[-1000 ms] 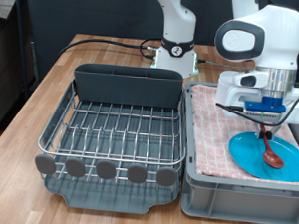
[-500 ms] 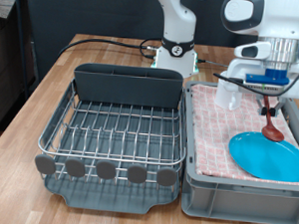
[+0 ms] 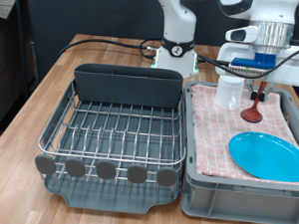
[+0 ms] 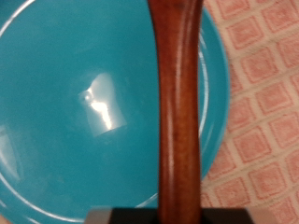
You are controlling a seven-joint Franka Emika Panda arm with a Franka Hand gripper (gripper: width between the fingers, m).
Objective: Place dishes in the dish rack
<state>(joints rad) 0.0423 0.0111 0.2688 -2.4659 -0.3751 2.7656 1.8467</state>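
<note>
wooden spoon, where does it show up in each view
Exterior view: the wooden spoon hangs from the gripper at the picture's upper right, bowl down, above the pink checkered cloth.
Wrist view: its handle runs as a reddish-brown bar through the middle of the picture.
Shared landmark: the light-blue plate, below the spoon.

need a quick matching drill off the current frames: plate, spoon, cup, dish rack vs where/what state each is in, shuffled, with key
Things:
1. plate
2. spoon
3. cup
4. dish rack

States:
A. hangs from the gripper, bowl end down, lifted off the checkered cloth
B. stands upside down on the cloth at the far end of the bin
C. lies flat on the cloth at the bin's near end, towards the exterior view's right
D. sits on the table at the exterior view's left, with no dishes in it

Pairs: 1-C, 2-A, 3-B, 4-D
</note>
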